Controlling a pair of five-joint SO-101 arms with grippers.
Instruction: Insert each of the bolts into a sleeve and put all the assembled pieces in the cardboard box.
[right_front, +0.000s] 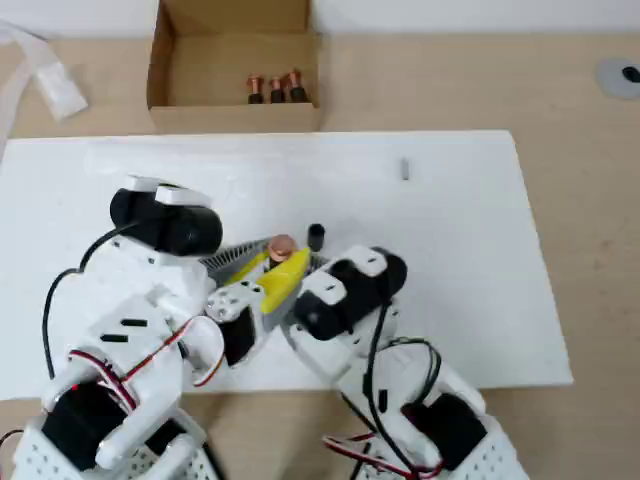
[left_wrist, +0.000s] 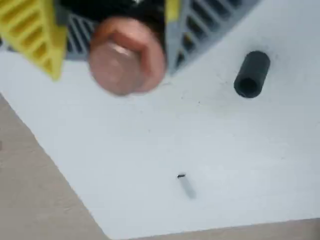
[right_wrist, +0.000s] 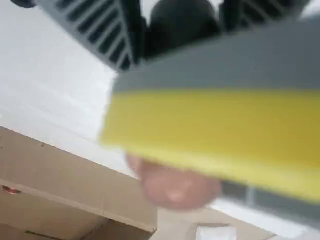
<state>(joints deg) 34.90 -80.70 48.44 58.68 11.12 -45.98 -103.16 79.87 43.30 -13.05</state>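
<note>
Left end effector (right_front: 277, 254) clamped on copper bolt (right_front: 282, 244); right end effector (right_front: 310, 268) crowding bolt, grip cannot tell. Loose black sleeve (right_front: 316, 237) just beside bolt; cardboard box (right_front: 160, 70) well beyond.

A white board (right_front: 480, 300) is lying across a wooden table (right_front: 590, 200), with a small grey pin (right_front: 405, 168) resting on it. A white strip (right_front: 45, 75) and a grey disc (right_front: 620, 75) are sitting at the table's far corners.
</note>
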